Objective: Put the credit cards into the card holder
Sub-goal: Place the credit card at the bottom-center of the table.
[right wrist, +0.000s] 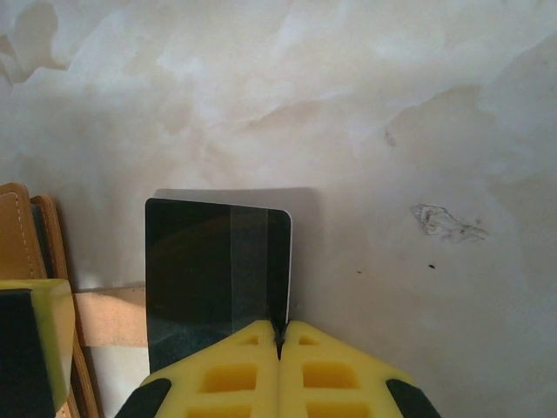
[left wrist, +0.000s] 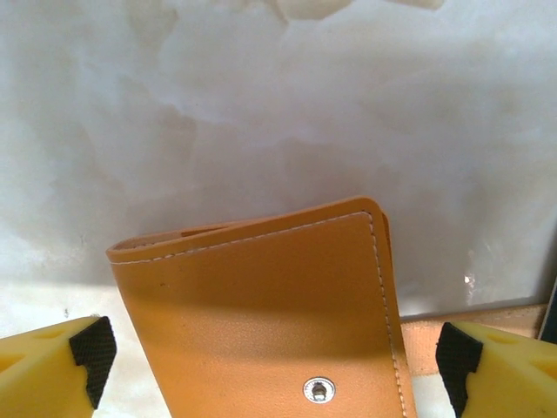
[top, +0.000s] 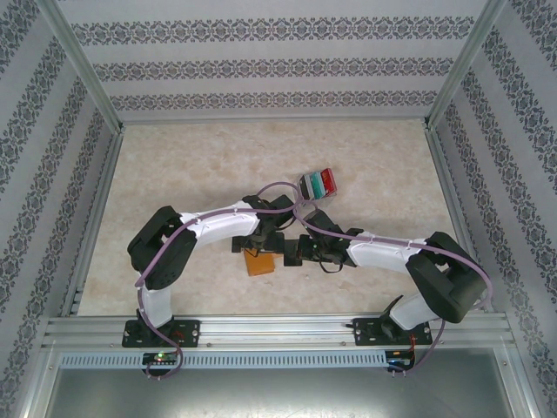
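Right wrist: right end effector (right wrist: 280, 335) clamps a black card (right wrist: 213, 270); left end effector (left wrist: 274, 351) gapes astride the card holder (left wrist: 261, 296).

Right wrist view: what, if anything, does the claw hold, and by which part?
The shut right claw pinches a black card by its near right-hand edge.

wallet (left wrist: 261, 305): lower part cut off by the bottom edge of the left wrist view; from above the left gripper covers only its far part. black card (right wrist: 213, 270): near end hidden behind right gripper (right wrist: 280, 331). far card pile (top: 318, 183): too small to count.
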Controlling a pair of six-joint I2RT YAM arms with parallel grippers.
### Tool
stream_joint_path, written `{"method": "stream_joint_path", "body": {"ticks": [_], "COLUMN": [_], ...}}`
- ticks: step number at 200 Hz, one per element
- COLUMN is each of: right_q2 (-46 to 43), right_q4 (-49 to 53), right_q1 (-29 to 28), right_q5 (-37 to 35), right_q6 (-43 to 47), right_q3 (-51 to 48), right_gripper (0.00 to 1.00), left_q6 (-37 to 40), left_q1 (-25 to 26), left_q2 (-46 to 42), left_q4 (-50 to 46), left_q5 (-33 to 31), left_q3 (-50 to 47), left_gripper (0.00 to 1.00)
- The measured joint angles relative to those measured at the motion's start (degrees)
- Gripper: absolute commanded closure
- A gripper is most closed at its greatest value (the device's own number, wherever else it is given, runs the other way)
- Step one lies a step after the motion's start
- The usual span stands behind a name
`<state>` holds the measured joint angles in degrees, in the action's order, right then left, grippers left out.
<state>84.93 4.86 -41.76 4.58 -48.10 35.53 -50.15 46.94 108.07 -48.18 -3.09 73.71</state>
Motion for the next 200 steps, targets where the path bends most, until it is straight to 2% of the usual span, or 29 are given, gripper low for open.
{"method": "stream_joint_path", "body": {"ticks": [11, 44, 71, 103, 139, 148, 154, 164, 170, 176, 185, 200], "right_q2": [0.02, 0.74, 0.92, 0.96, 0.90, 0.57, 0.13, -0.98, -1.77, -2.56, -3.67, -4.17], "right_q4": [0.00, 0.17, 0.83, 0.98, 1.05, 1.33, 1.84, 2.40, 2.56, 2.54, 2.51, 2.60], "right_q1": [0.00, 0.00, 0.00, -0.02, -0.13, -0.13, -0.13, -0.39, -0.55, -0.83, -0.90, -0.74], "right_q5": [-0.09, -0.50, -0.92, -1.14, -1.14, -1.14, -1.16, -1.18, -1.16, -1.16, -1.11, -0.94], "right_q6": [0.00, 0.00, 0.00, 0.00, 0.00, 0.00, 0.00, 0.02, 0.04, 0.04, 0.13, 0.15], "right_q3": [-0.02, 0.20, 0.35, 0.44, 0.50, 0.50, 0.50, 0.50, 0.50, 0.52, 0.55, 1.05], "right_gripper": [1.00, 1.00, 1.00, 1.00, 1.00, 1.00, 1.00, 1.00, 0.93, 0.91, 0.90, 0.86], "left_q6": [-0.15, -0.22, -0.02, 0.00, 0.02, 0.02, 0.20, 0.13, 0.17, 0.07, 0.17, -0.09], "left_q1": [0.00, 0.00, 0.00, 0.00, 0.00, 0.00, 0.00, 0.00, 0.00, 0.00, 0.00, -0.02], "left_q2": [0.00, 0.00, -0.02, -0.76, -3.87, -4.22, -4.33, -4.33, -4.33, -4.35, -4.48, -4.96], "left_q4": [0.02, -0.26, -1.25, -2.56, -2.62, -2.60, -2.60, -2.47, -2.40, -2.34, -2.27, -1.70], "left_q5": [-0.17, -1.07, -2.14, -3.28, -3.63, -3.63, -3.65, -3.58, -3.61, -3.61, -3.61, -3.50], "left_q3": [-0.09, -0.42, -0.42, -0.42, -1.18, -1.31, -1.49, -1.90, -2.23, -2.64, -3.21, -4.13], "left_gripper": [0.12, 0.17, 0.25, 0.28, 0.42, 0.52, 0.55, 0.50, 0.47, 0.45, 0.36, 0.35]}}
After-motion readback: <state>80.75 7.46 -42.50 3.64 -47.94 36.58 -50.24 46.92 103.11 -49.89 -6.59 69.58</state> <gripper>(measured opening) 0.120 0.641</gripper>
